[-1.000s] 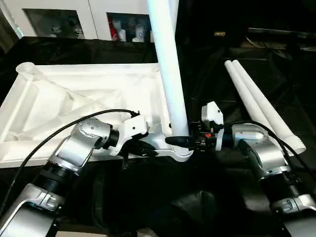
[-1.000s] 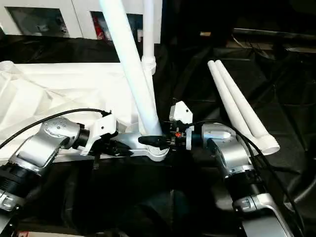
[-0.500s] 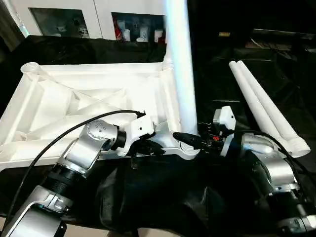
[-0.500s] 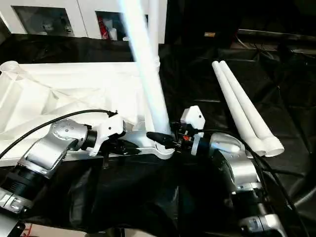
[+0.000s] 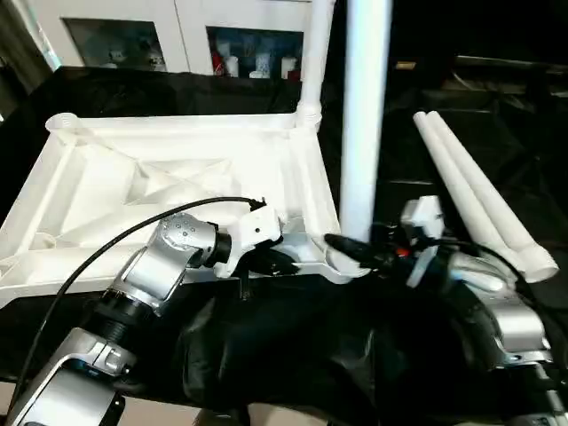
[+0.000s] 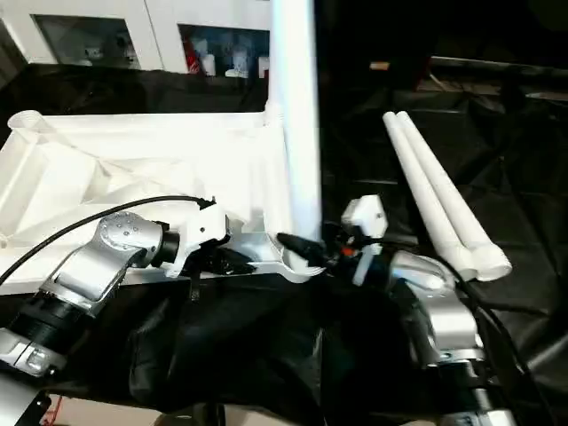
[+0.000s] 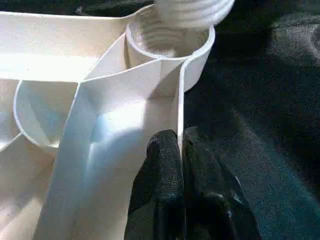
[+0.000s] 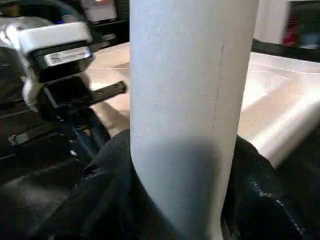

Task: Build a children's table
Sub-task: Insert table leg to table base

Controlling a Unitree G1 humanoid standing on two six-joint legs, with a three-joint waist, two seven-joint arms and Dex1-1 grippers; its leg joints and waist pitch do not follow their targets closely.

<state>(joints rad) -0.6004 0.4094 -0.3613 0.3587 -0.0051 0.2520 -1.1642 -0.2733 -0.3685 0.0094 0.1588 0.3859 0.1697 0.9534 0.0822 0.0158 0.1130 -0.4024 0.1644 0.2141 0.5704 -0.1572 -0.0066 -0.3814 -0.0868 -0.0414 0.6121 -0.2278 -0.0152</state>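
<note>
On the black-draped table (image 5: 266, 346), we see the table top (image 5: 160, 177) lying underside up. Our left hand (image 7: 180, 165) pinches its near rim beside a corner socket (image 7: 170, 45). Our right hand (image 5: 351, 248) grips an upright leg (image 5: 364, 124) over that socket. 1 leg (image 5: 312, 53) stands in the far corner; 2 spare legs (image 5: 479, 191) lie side by side.

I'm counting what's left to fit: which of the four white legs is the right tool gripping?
The upright leg at the near right corner socket, clamped by the right tool. Another leg stands at the far corner; two legs lie loose on the black cloth.
</note>
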